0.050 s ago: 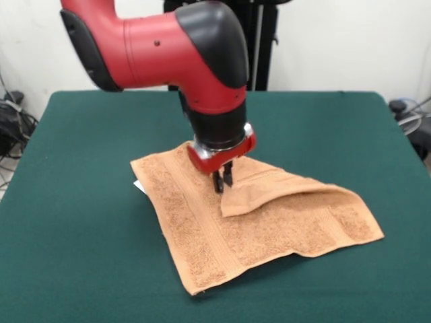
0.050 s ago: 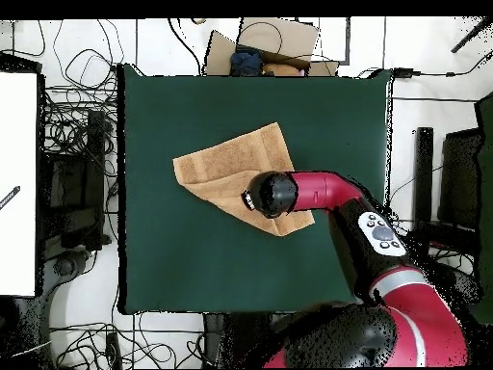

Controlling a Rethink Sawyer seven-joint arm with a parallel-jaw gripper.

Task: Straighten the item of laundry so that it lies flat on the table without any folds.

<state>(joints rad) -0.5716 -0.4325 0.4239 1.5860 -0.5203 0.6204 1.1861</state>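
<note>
The item of laundry (image 1: 269,229) is an orange-tan towel lying on the green table (image 1: 81,134), a little right of centre. One corner is folded back over the middle as a flap (image 1: 269,188), and a small white tag (image 1: 139,186) shows at its left edge. My gripper (image 1: 223,182) points straight down at the flap's left corner, with its dark fingers drawn close together on the cloth there. Seen from overhead, the towel (image 2: 217,164) lies skewed on the table (image 2: 193,260), and the arm's wrist (image 2: 274,193) covers the gripper and part of the towel.
Green cloth surrounds the towel on all sides, widest on the left of the front view. Cables and black equipment (image 2: 82,164) lie on the floor beside the table, and a cardboard box (image 2: 274,43) sits beyond one edge.
</note>
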